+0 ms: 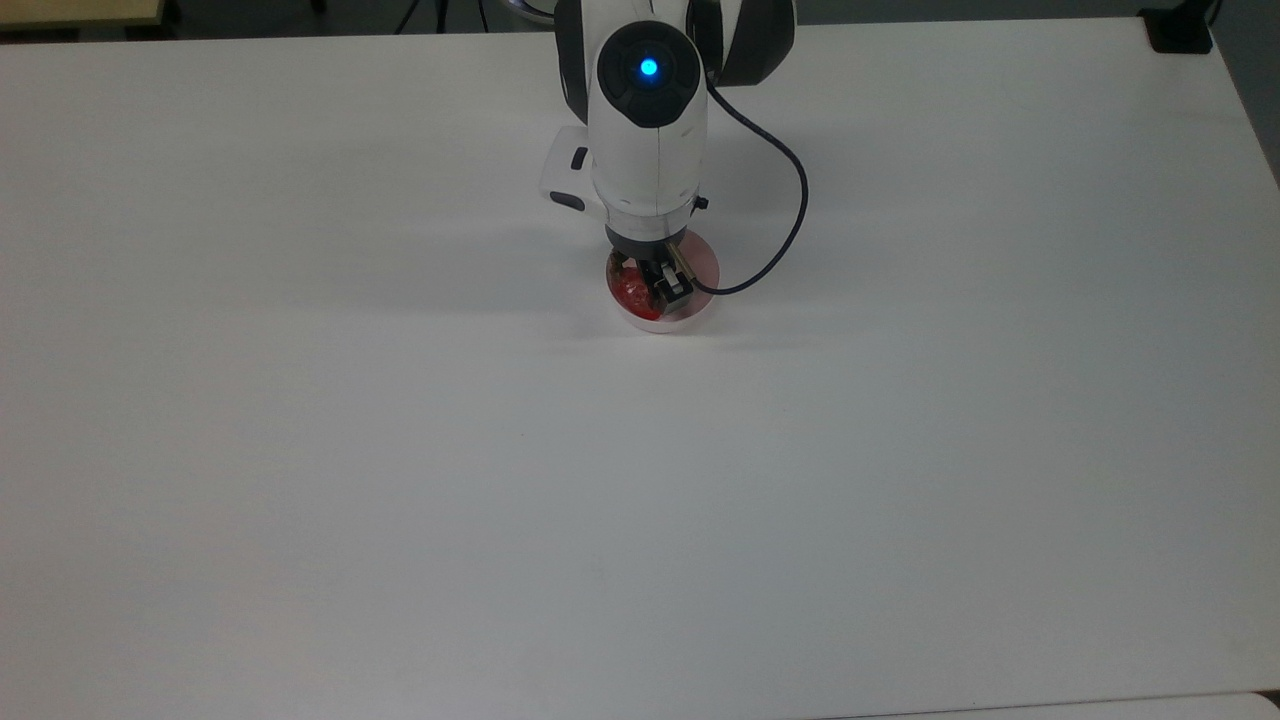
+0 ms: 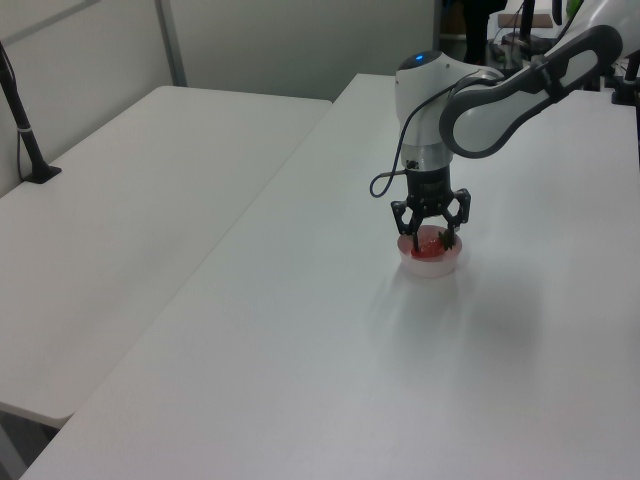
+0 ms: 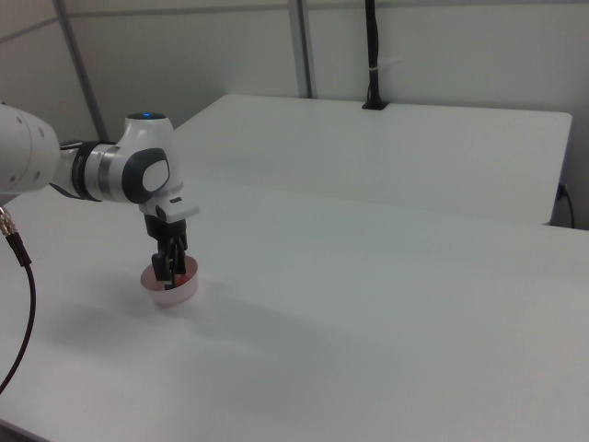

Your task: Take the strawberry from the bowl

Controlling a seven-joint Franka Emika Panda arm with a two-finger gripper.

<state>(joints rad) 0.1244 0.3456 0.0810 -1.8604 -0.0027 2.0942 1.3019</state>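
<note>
Strawberry (image 1: 631, 291) seen lying in pink bowl (image 1: 700, 262), toward top view's left side of it. Bowl set on white counter (image 1: 400, 450), near far middle in top view. Gripper (image 2: 431, 236) lowered into bowl from above; jaws seen spread in left view, one on each side of strawberry, not pressed on it. Black cable (image 1: 785, 220) looped from wrist, at top view's right.

Bare table (image 1: 400, 450) all round the bowl (image 1: 700, 262); only its rim hems the hand (image 1: 655, 285).
</note>
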